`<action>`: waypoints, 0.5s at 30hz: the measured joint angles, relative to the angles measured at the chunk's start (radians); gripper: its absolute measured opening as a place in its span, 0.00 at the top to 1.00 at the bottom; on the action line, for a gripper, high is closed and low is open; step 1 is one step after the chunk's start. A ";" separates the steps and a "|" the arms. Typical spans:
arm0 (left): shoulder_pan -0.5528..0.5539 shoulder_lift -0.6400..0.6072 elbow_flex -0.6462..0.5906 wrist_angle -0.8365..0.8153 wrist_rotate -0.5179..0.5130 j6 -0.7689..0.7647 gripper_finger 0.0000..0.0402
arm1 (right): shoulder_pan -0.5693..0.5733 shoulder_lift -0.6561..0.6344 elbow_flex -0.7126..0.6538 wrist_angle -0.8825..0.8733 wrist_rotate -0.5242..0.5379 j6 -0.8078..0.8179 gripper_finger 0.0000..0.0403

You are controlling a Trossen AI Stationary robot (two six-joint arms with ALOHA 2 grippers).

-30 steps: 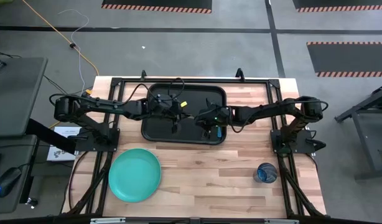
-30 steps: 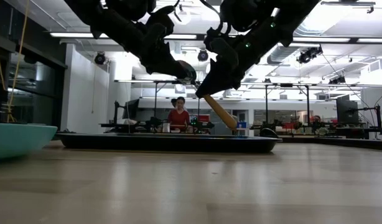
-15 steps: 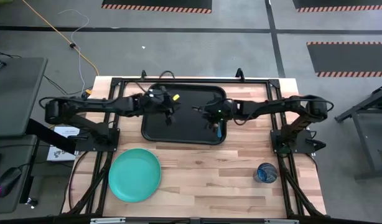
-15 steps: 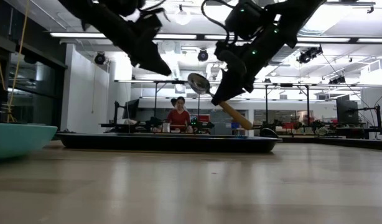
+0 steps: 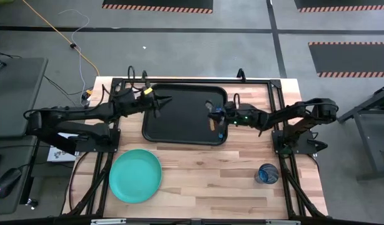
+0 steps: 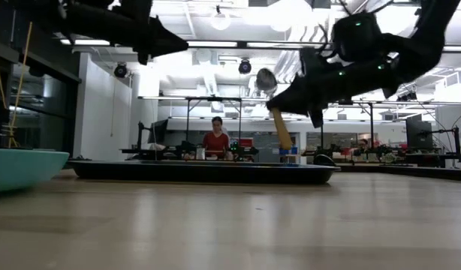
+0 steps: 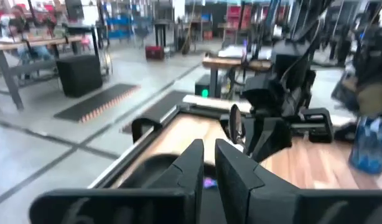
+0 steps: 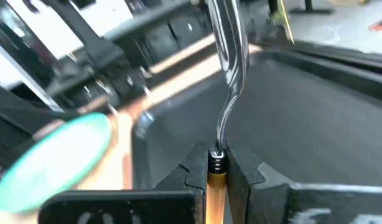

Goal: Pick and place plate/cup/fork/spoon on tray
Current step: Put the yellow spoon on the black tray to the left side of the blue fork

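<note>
Right claw (image 8: pixel 216 171) pinching wooden-handled metal spoon (image 8: pixel 228 68), left claw (image 7: pixel 206 165) nearly closed, glossy black tray (image 5: pixel 179 128)

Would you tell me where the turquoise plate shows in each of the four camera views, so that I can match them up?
High view: the plate lies on the table's front left, nearer than the tray.
Low view: at the left edge, left of the tray.
Left wrist view: not in it.
Right wrist view: the blurred turquoise shape beyond the tray's corner.
Shared landmark: the black tray.
</note>
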 joint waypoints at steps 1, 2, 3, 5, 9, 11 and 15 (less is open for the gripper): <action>0.000 -0.002 -0.008 0.021 0.000 0.000 0.93 | -0.002 0.000 -0.011 0.040 0.001 0.007 0.97; 0.000 -0.004 -0.019 0.040 0.000 0.002 0.93 | -0.003 0.000 -0.017 0.068 0.001 0.021 0.97; 0.000 -0.002 -0.024 0.060 0.000 0.008 0.94 | -0.005 0.000 -0.017 0.078 0.002 0.035 0.97; 0.000 0.001 -0.030 0.079 0.000 0.009 0.94 | -0.009 0.000 -0.013 0.080 0.004 0.055 0.97; 0.002 0.004 -0.031 0.063 -0.003 0.027 0.95 | -0.009 0.000 -0.008 0.075 0.042 0.072 0.96; 0.002 0.003 -0.031 0.054 -0.004 0.028 0.95 | -0.009 0.000 -0.008 0.066 0.048 0.093 0.96; 0.002 0.004 -0.031 0.050 -0.005 0.027 0.95 | -0.008 0.000 -0.008 0.024 0.087 0.102 0.98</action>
